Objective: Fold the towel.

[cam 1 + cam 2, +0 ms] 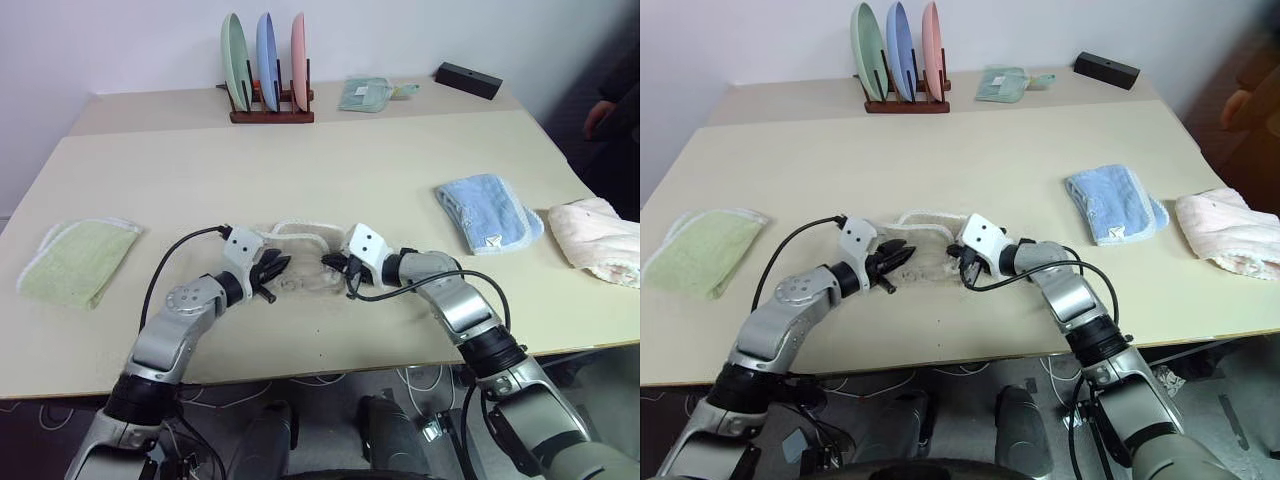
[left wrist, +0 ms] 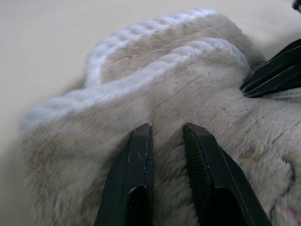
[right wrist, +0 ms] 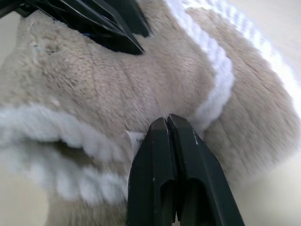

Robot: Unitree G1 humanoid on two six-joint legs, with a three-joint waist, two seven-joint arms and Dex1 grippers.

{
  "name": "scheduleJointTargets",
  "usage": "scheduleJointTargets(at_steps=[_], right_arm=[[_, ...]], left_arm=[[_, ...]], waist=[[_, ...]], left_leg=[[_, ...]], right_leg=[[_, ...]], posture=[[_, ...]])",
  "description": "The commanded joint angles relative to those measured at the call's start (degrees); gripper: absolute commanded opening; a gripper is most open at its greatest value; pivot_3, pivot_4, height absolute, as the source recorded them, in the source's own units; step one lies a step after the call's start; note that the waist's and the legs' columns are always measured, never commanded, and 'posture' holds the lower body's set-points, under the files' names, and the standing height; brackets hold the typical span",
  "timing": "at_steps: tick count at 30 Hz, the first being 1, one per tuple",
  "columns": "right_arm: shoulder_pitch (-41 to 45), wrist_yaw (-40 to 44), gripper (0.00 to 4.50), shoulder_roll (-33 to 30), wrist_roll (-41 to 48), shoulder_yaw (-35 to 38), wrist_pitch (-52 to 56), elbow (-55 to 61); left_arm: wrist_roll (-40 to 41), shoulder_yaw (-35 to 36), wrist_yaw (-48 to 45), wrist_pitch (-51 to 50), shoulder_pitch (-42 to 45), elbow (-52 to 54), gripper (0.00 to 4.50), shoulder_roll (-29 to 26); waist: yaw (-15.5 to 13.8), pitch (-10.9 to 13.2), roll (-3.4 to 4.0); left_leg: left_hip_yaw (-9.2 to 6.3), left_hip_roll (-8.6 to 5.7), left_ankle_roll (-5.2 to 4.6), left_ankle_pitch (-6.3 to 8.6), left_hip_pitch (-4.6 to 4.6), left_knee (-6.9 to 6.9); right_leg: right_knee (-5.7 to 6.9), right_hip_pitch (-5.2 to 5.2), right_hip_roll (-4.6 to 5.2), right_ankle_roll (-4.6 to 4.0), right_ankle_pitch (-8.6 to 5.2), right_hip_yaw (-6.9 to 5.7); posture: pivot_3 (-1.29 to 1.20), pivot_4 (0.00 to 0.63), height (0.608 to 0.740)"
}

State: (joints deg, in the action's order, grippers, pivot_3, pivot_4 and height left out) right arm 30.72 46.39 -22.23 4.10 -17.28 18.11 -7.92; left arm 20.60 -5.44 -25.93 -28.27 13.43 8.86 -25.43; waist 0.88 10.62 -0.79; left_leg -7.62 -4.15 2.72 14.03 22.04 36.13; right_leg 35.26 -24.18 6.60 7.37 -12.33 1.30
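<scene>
**Mara:** Near the front edge of the counter (image 1: 400,180), between the two arms, lies the towel (image 1: 300,262), the beige one with the white corded edging. It sits folded in a low packet, not spread out.

**Jon:** And the pincers?

**Mara:** Both are down at it. The left pincer (image 2: 167,132) has its fingers (image 2: 141,150) drawn narrow with a slim gap, tips pressed into the pile. I can't say for certain that any cloth is caught between them. The right pincer (image 3: 168,123) is closed tight, tips together right at the small white tag (image 3: 135,139) beside the corded edge; it looks pinched on the towel's border there.

**Jon:** So which step is this?

**Mara:** I'd judge it the end of a fold, with the pincers about to let go. A fold looks done already; one corded edge lies over another.

**Jon:** What does the next move need?

**Mara:** Probably a release and a draw back, so the towel stays folded on the counter. The left grip wants checking first: if it holds only fluff, the cloth will slip as soon as the arms separate. There's open counter behind the packet, with the green towel (image 1: 75,262) and the blue towel (image 1: 487,212) well apart on either side.
</scene>
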Motion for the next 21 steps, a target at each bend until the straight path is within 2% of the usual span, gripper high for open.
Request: scheduleJointTargets(at_steps=[1, 6, 7, 10, 14, 17, 21], right_arm=[[0.65, 0.79, 1.44, -1.72, 4.97, 6.14, 5.61, 5.71], [-1.19, 3.02, 3.87, -4.78, 12.88, 11.39, 15.96, 15.61], [-1.64, 2.99, 4.40, -4.93, 14.56, 12.35, 18.13, 17.45], [-2.76, 1.12, 4.50, -3.86, 20.29, 15.05, 26.76, 21.15], [-3.36, -5.32, 4.50, -1.07, 23.73, 16.89, 37.35, 22.15], [-2.68, -12.31, 4.50, 3.23, 24.67, 18.76, 44.73, 20.32], [-1.19, -18.19, 4.50, 7.92, 25.21, 21.04, 49.35, 17.48]], left_arm=[[4.37, 7.88, 1.10, -1.94, -1.31, 5.17, 1.01, 0.21], [9.83, 18.43, 2.24, -6.44, -5.79, 11.95, 1.01, -1.80], [10.46, 20.00, 2.35, -7.15, -6.90, 12.82, 1.27, -2.33], [13.61, 24.09, 2.39, -9.14, -9.83, 14.41, 2.36, -2.63], [12.86, 24.96, 2.77, -9.34, -12.01, 15.41, 4.42, -3.42], [12.57, 25.66, 2.24, -7.80, -13.76, 16.13, 4.47, -3.32], [12.61, 25.41, -0.92, -4.99, -17.48, 19.32, 4.47, -4.02]], waist=[[-0.02, 0.01, -0.01], [0.14, 0.02, 0.00], [0.18, 0.02, 0.00], [-0.02, 0.03, 0.00], [-0.36, 0.02, -0.01], [-0.20, 0.02, -0.01], [-0.03, 0.02, -0.01]], left_leg=[[-0.02, 0.00, 0.00, 0.00, 0.07, 0.01], [-0.02, 0.01, 0.00, 0.00, 0.20, -0.02], [-0.02, 0.02, -0.01, 0.00, 0.20, -0.04], [-0.02, 0.02, -0.03, 0.02, 0.21, -0.03], [-0.02, 0.01, -0.03, 0.02, 0.26, 0.02], [-0.01, 0.01, -0.03, 0.02, 0.26, 0.00], [0.00, 0.02, -0.02, 0.02, 0.27, -0.03]], right_leg=[[0.02, -0.07, 0.00, 0.00, 0.00, 0.00], [0.05, -0.24, 0.00, 0.00, 0.00, -0.01], [0.04, -0.24, -0.01, 0.00, 0.00, 0.00], [0.03, -0.25, 0.00, 0.00, 0.00, -0.01], [0.03, -0.24, 0.00, -0.01, -0.01, -0.02], [0.01, -0.25, 0.01, -0.02, -0.01, 0.00], [0.02, -0.29, 0.00, -0.03, 0.00, 0.00]], posture=[[0.00, 0.150, 0.740], [0.00, 0.150, 0.740], [0.00, 0.150, 0.740], [0.00, 0.150, 0.740], [0.00, 0.150, 0.740], [0.00, 0.150, 0.740], [0.00, 0.150, 0.740]])
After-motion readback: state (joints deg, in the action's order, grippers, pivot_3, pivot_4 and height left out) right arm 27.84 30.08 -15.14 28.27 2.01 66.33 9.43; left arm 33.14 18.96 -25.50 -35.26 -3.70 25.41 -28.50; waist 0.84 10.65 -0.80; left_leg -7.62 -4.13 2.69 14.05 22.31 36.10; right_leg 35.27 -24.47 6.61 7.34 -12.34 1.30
